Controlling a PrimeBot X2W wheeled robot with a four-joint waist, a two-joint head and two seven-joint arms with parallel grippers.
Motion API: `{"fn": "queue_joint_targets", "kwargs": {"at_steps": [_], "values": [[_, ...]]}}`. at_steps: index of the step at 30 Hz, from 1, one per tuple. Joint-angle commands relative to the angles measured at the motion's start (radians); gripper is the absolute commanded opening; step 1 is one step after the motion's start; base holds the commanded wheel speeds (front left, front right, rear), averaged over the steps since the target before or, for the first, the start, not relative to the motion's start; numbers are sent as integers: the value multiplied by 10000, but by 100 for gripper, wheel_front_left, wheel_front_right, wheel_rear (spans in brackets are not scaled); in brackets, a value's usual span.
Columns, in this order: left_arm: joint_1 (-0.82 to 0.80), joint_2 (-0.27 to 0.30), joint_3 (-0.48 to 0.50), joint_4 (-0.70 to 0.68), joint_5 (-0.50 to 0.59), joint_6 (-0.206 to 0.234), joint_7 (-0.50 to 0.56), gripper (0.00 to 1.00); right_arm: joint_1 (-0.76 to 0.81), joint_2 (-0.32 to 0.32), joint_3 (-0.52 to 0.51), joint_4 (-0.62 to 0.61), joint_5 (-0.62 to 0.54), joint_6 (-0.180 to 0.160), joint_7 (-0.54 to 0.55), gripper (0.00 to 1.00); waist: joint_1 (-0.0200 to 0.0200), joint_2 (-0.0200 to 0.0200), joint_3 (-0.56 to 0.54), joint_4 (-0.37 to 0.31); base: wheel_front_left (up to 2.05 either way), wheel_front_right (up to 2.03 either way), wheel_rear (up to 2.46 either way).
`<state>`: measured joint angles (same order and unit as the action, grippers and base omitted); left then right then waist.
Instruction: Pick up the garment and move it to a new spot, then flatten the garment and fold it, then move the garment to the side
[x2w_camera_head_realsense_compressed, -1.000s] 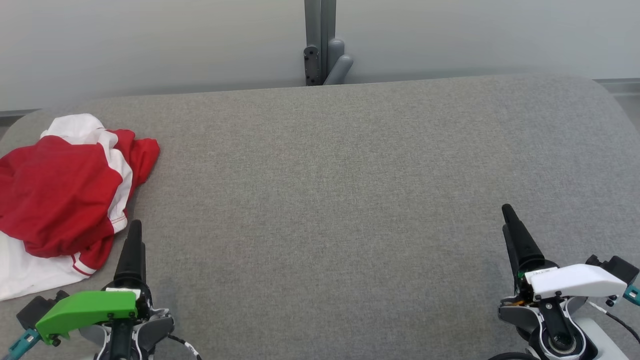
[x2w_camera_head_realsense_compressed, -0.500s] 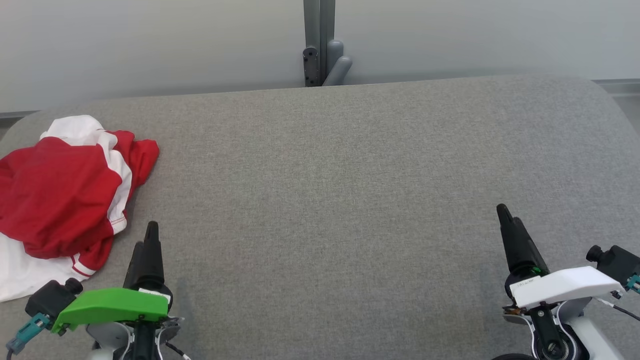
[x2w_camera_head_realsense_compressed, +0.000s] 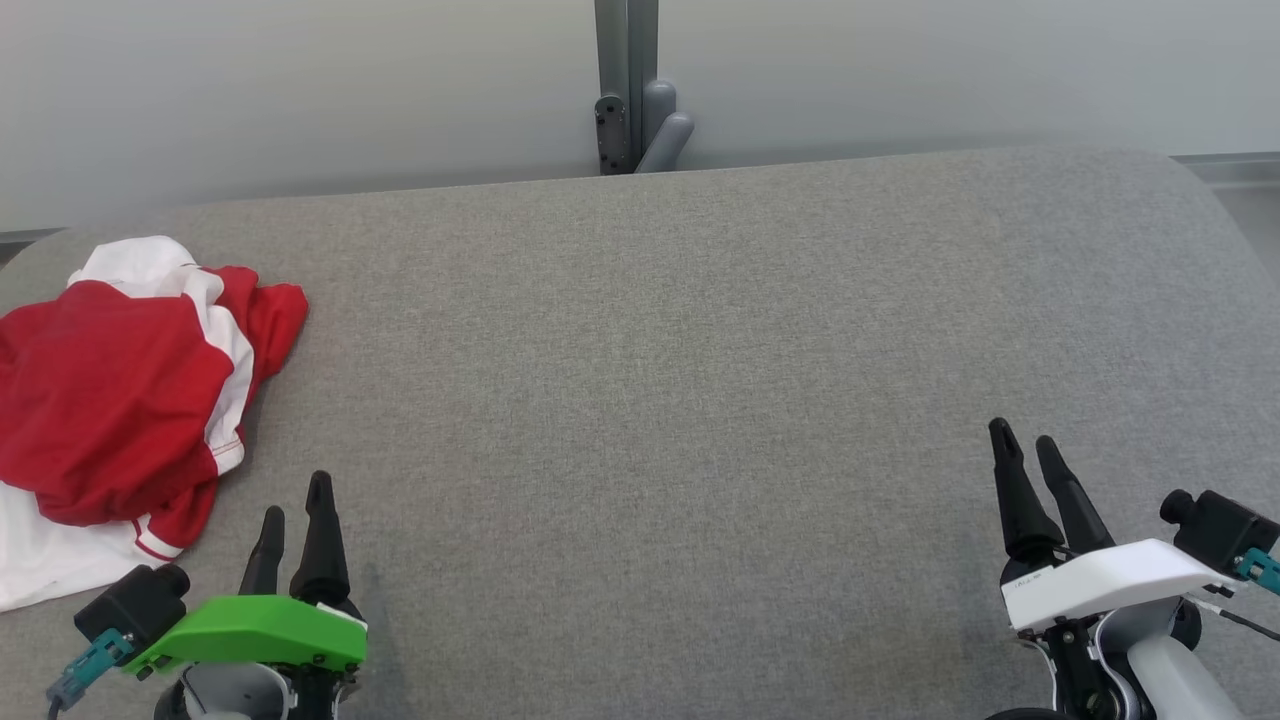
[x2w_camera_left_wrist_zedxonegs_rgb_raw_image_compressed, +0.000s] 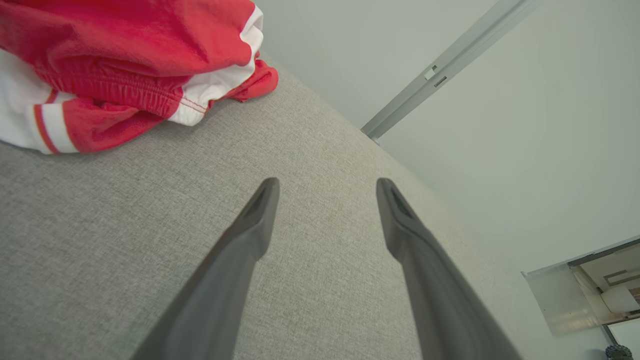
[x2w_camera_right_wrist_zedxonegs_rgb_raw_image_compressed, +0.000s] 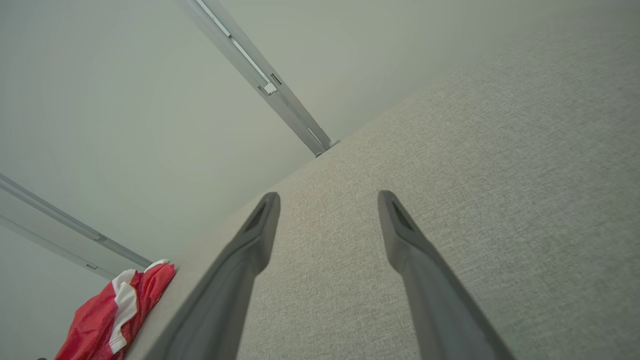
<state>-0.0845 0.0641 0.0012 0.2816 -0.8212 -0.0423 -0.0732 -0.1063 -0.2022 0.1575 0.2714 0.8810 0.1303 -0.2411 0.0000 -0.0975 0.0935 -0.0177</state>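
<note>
The garment (x2w_camera_head_realsense_compressed: 110, 400) is a crumpled red and white heap at the far left of the grey fabric surface (x2w_camera_head_realsense_compressed: 680, 380); it also fills the upper left corner of the left wrist view (x2w_camera_left_wrist_zedxonegs_rgb_raw_image_compressed: 125, 65) and is small at the lower left of the right wrist view (x2w_camera_right_wrist_zedxonegs_rgb_raw_image_compressed: 112, 315). My left gripper (x2w_camera_head_realsense_compressed: 296, 498) stands open at the lower left, just right of the garment's near edge and apart from it. At the lower right my right gripper (x2w_camera_head_realsense_compressed: 1022, 441) is open over bare fabric. Nothing lies between either pair of fingers.
A pale wall runs behind the surface, with a grey metal post and bracket (x2w_camera_head_realsense_compressed: 628, 90) at its middle. The surface's corners are rounded at far left and far right. A wide stretch of grey fabric lies between the two grippers.
Both grippers have rotated at the wrist, so two fingers now show on each instead of one. The left gripper has shifted a little right. The head view has drifted slightly.
</note>
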Motion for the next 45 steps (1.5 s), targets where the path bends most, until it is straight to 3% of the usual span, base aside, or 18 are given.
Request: {"fn": "queue_joint_targets", "kwargs": {"at_steps": [1, 19, 45], "values": [[2, 111, -17, -77, 385, 52, -112, 100, -89, -29, -139, -34, -471, 3, -64, 100, 0, 1, -3, -4, 0, 0, 0], [242, 377, -436, -206, 3009, 199, -652, 100, 176, 400, -703, 140, -3217, 4, -119, 100, 0, 1, -24, -60, 0, 0, 0], [465, 518, -519, 62, 5216, 259, -1273, 100, 403, 748, -1386, -3, -6170, 4, -172, 100, 0, 1, -6, -136, 0, 0, 0]]}}
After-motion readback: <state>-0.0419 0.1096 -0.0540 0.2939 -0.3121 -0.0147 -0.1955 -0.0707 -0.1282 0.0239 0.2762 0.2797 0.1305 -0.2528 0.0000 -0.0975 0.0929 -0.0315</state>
